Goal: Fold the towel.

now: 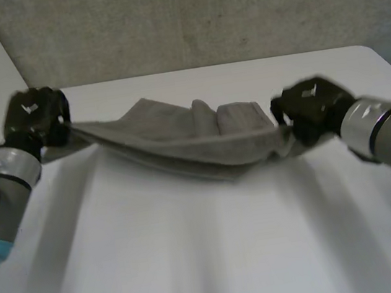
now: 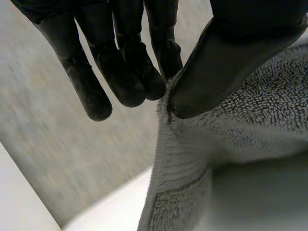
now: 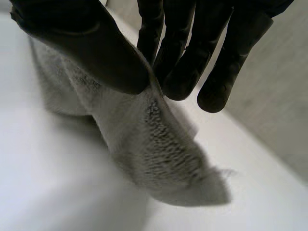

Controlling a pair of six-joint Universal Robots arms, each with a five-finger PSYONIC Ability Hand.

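The left hand [image 1: 35,118] is raised above the white table [image 1: 197,263], thumb and straight fingers [image 2: 120,82] pinching one end of the grey towel [image 1: 180,138]; the right hand [image 1: 310,108] pinches the opposite end likewise; the towel spans between them, sagging in folds at its middle; whether the sag touches the table is unclear; both forearms are cut off.

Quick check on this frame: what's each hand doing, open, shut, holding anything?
Left hand: shut, pinching one end of the towel between thumb and fingers.
Right hand: shut, pinching the towel's other end.
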